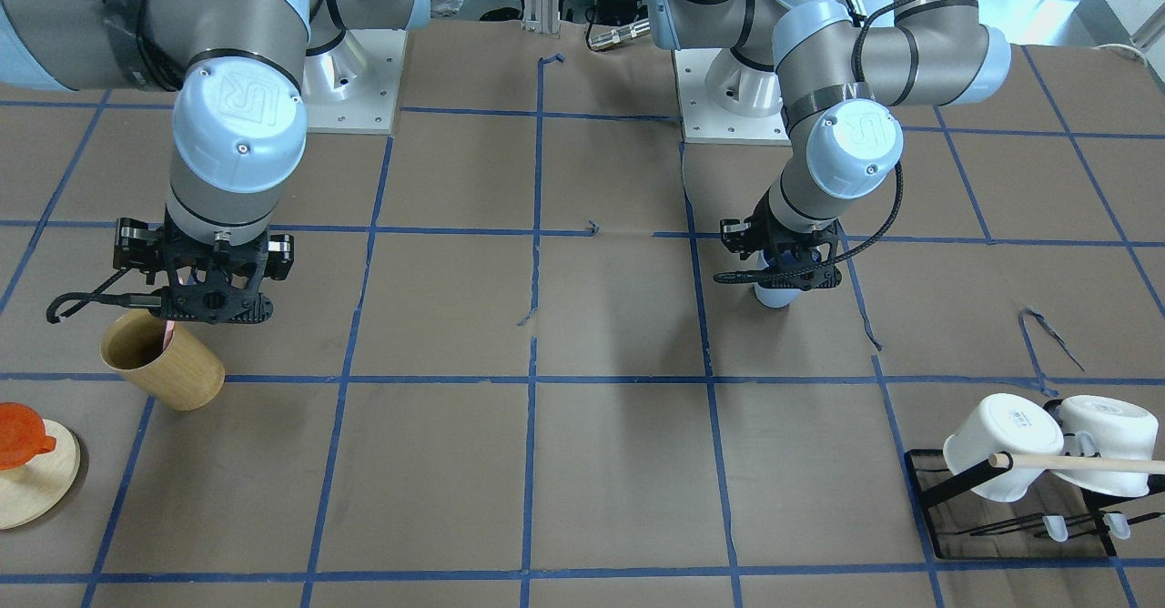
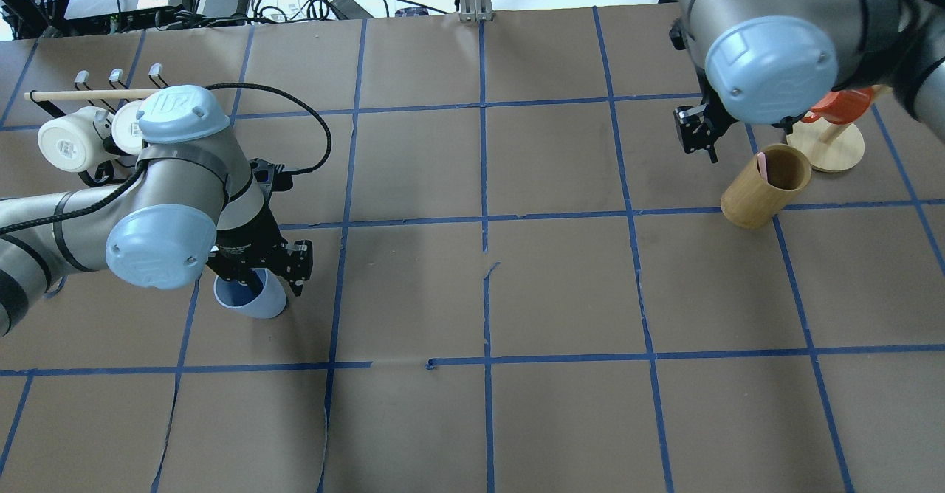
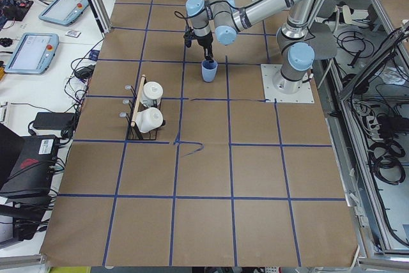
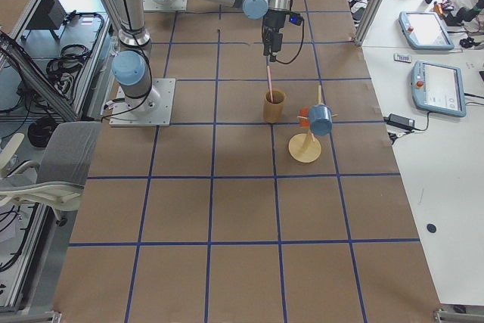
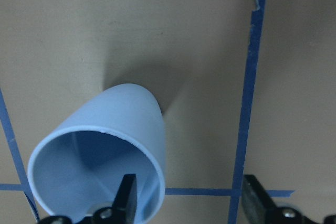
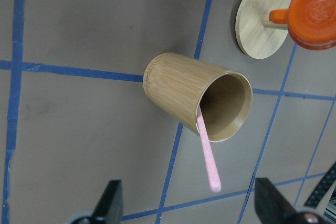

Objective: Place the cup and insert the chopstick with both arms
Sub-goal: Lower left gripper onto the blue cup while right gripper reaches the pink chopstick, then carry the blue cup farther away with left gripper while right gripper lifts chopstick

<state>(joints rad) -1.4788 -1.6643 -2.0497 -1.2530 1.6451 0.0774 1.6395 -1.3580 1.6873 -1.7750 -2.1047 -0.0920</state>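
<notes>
The light-blue cup (image 2: pixel 255 301) stands upright on the table, also seen in the front view (image 1: pixel 778 297) and the left wrist view (image 5: pixel 105 150). My left gripper (image 5: pixel 191 200) is closing and straddles the cup's wall, one finger inside and one outside; it shows from overhead (image 2: pixel 258 275). The pale-pink chopstick (image 6: pixel 207 156) stands leaning in a tan wooden cup (image 6: pixel 184 90), its lower end inside. My right gripper (image 6: pixel 191 205) is open directly above it, its fingers wide on either side of the stick's top end. The stick also shows from overhead (image 2: pixel 761 162).
A black rack with two white mugs (image 2: pixel 74 139) and a light-wood rod (image 1: pixel 1083 464) stands on the left arm's side. An orange cup (image 6: pixel 312 9) hangs on a round wooden stand (image 6: pixel 260 19) just beyond the wooden cup (image 2: pixel 764 187). Blue tape lines grid the brown table.
</notes>
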